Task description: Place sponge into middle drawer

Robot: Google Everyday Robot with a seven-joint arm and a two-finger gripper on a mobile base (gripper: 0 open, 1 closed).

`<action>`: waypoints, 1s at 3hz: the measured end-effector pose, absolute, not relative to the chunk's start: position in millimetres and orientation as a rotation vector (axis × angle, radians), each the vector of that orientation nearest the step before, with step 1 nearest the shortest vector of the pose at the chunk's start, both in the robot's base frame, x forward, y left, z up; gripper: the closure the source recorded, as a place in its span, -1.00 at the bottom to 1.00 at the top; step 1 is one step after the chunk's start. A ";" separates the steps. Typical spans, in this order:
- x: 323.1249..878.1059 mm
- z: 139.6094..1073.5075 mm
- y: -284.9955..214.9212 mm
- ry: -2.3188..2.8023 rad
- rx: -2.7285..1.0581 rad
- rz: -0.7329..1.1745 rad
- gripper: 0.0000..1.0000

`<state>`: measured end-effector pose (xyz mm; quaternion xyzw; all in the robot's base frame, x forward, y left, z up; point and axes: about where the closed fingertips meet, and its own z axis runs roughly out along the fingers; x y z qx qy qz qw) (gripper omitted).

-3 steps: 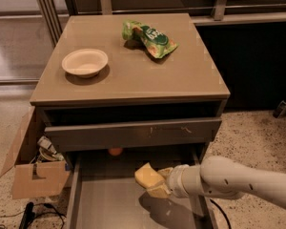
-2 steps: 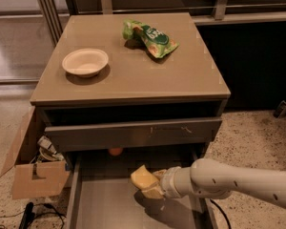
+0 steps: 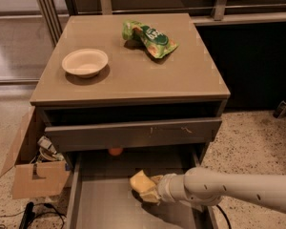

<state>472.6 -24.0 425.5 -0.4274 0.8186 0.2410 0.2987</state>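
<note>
The yellow sponge (image 3: 139,183) is held at the end of my arm, just above the floor of the open middle drawer (image 3: 102,205), a wide grey tray pulled out at the bottom of the cabinet. My gripper (image 3: 151,189) reaches in from the right and is shut on the sponge; the sponge and my white wrist hide most of the fingers. The sponge sits over the drawer's middle.
The upper drawer's scratched taupe front (image 3: 133,134) overhangs the tray's back. A small orange object (image 3: 115,151) lies under it. A white bowl (image 3: 85,62) and a green chip bag (image 3: 150,38) sit on the cabinet top. A cardboard box (image 3: 35,175) stands at left.
My arm has moved left with the sponge in its grip, carrying it farther toward the middle of the drawer. Nothing else moved.
</note>
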 end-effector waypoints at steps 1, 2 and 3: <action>475.8 396.5 -22.6 2.176 -1.107 0.635 1.00; 477.2 379.4 -23.0 2.185 -1.083 0.631 1.00; 476.9 378.0 -22.7 2.186 -1.081 0.632 0.66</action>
